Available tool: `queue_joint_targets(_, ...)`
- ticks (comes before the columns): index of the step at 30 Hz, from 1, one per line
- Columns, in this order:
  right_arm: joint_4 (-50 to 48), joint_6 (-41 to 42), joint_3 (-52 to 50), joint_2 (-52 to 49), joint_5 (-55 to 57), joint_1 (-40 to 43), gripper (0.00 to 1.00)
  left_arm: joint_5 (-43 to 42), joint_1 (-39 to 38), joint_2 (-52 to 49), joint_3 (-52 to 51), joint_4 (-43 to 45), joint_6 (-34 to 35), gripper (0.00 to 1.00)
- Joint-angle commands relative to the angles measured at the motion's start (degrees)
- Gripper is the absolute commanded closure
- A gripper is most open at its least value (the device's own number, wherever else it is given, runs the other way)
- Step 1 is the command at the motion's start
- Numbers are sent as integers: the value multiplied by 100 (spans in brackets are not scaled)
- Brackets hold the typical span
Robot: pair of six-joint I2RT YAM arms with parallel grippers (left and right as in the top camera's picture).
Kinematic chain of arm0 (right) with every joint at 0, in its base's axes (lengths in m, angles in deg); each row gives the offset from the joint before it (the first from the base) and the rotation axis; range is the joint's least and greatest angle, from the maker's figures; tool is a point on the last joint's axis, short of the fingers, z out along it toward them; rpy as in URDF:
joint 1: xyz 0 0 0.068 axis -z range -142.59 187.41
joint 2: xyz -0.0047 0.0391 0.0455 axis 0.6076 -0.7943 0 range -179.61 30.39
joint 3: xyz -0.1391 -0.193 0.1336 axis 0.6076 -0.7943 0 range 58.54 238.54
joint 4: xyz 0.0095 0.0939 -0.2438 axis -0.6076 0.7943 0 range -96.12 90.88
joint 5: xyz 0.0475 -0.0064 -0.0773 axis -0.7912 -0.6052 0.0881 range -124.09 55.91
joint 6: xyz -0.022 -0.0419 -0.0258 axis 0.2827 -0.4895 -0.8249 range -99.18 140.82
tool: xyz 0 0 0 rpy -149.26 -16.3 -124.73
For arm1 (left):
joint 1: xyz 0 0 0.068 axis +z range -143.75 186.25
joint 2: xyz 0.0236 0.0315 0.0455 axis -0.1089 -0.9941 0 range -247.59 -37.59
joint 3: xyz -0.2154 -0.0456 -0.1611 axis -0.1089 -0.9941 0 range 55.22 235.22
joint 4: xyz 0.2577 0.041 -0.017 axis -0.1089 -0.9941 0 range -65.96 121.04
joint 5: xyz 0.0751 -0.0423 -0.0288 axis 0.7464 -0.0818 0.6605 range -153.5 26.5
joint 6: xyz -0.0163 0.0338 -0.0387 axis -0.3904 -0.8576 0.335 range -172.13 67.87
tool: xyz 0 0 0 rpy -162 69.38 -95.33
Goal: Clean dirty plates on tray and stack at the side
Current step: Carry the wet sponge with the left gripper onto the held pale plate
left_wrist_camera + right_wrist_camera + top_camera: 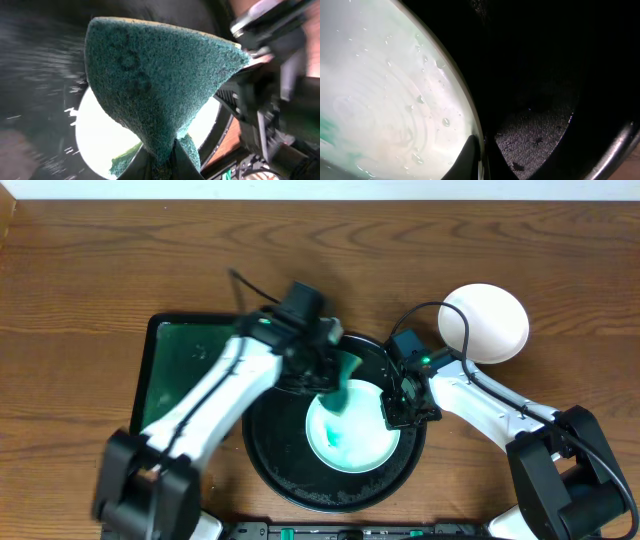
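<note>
A white plate [360, 442] with teal-green smears lies in the round black tray [270, 470]. My left gripper [335, 375] is shut on a green scouring sponge [340, 395], which is held in the air above the plate's far-left part. In the left wrist view the sponge [160, 75] fills the middle, pinched between the jaws [165, 162], with the plate [100, 135] beneath. My right gripper [395, 412] is shut on the plate's right rim. In the right wrist view the wet plate [385, 90] is at left, the gripper [482, 160] clamps its edge, and the tray [545, 130] is at right.
More white plate [485, 323] rests on the wooden table beyond the tray at the back right. A dark-green rectangular tray [180, 365] lies left of the round tray, partly under my left arm. The two grippers are close together over the tray.
</note>
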Motion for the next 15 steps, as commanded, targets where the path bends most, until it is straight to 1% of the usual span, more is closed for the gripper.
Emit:
queue_joint_targets(1, 46, -151, -57, -212, -168, -107, 99, -103, -363, -485, -94, 92, 426, 93)
queue_joint_targets(5, 52, -151, -59, -212, -168, -107, 99, -120, -780, -997, -94, 326, 595, 93)
queue_joint_targets(10, 87, -151, -57, -212, -168, -107, 99, -120, -1191, -1381, -94, 623, 890, 93)
queue_joint_targets(15, 92, -151, -57, -212, -168, -107, 99, -116, -1565, -1818, -94, 710, 1099, 93)
